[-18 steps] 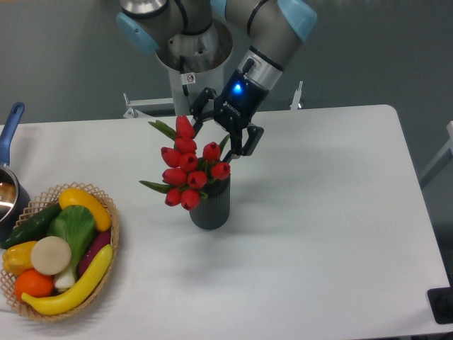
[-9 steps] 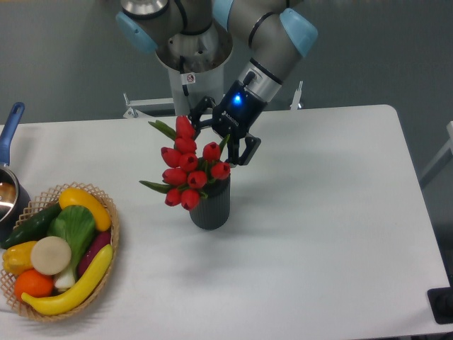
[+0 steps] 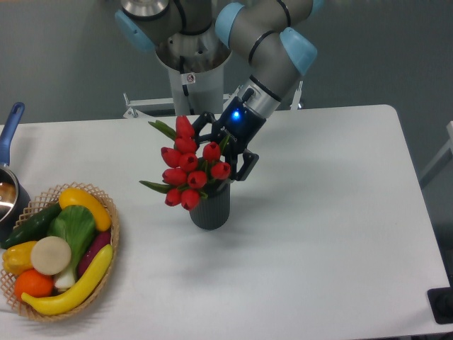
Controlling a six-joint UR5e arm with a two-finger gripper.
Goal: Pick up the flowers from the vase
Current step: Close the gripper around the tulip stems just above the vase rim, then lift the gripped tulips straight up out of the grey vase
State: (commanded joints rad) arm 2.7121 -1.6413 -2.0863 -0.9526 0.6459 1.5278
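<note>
Fixed camera, the only view:

- Red tulip bunch (image 3: 187, 168) sits in the dark grey ribbed vase (image 3: 210, 205), centre-left of frame on the white table (image 3: 318, 234). Stems are down inside the vase mouth, buds lean toward the left of frame, green leaves stick out left at top and mid height.
- Vase stands upright on the table, shorter than the bunch.
- UR5e arm comes down from the top centre. Blue light is lit on the wrist, just right of the top buds.
- Gripper (image 3: 225, 151) is at the upper right side of the bunch, tilted down toward lower left. Jaws are spread: one dark finger shows behind the top bud near upper centre, the other hangs at right, just beside the vase rim. The right-hand buds lie between the fingers.
- Cannot tell whether either finger touches the buds or stems; the overlap hides it. Nothing is clamped that I can see.
- Bunch is not lifted; it rests fully in the vase.
- Wicker basket (image 3: 107, 212) at lower left, well apart from the vase. It holds two yellow bananas, a cucumber, a leafy green, an orange, a yellow pepper, a purple eggplant and a pale round piece.
- Metal pot with blue handle (image 3: 13, 122) at the left edge, partly cut off, just beside the basket.
- Grey wall behind, arm base mounted at the table's far edge.
</note>
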